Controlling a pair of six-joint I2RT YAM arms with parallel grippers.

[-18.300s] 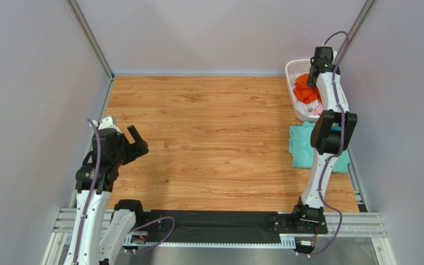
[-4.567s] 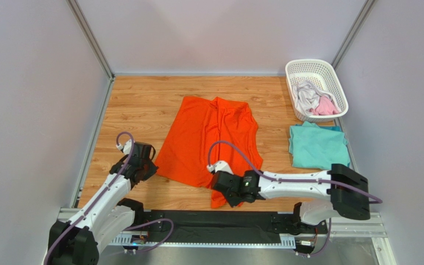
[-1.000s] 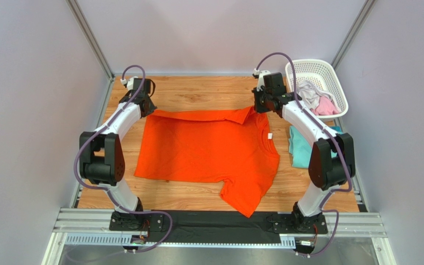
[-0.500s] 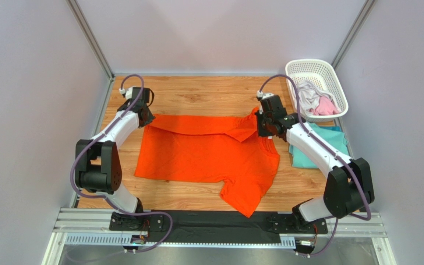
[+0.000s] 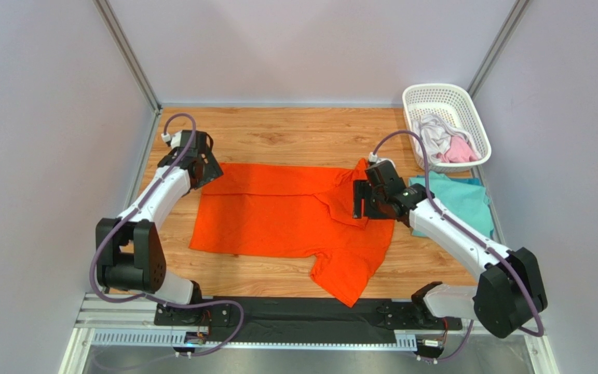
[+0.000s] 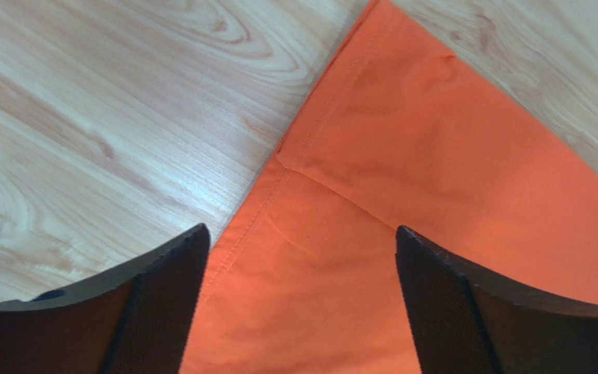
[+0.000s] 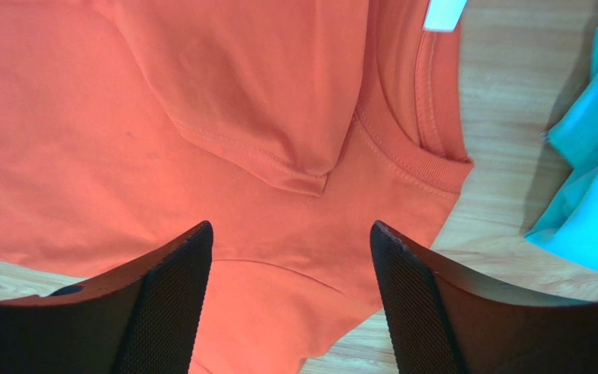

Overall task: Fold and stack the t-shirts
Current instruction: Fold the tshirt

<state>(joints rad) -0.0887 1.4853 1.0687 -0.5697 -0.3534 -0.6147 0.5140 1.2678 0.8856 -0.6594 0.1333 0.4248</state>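
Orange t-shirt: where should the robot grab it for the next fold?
Probably the near edge of the orange t-shirt: it lies flat and partly folded, one sleeve sticking out. Pinch that sleeve and the near-left corner from above.

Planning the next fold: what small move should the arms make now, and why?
Probably lift both straight up and clear: the left gripper and right gripper stand open over the orange t-shirt, whose far edge already lies folded over.

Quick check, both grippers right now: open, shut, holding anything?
Left gripper: open, over the orange t-shirt, holding nothing.
Right gripper: open, over the same shirt, holding nothing.
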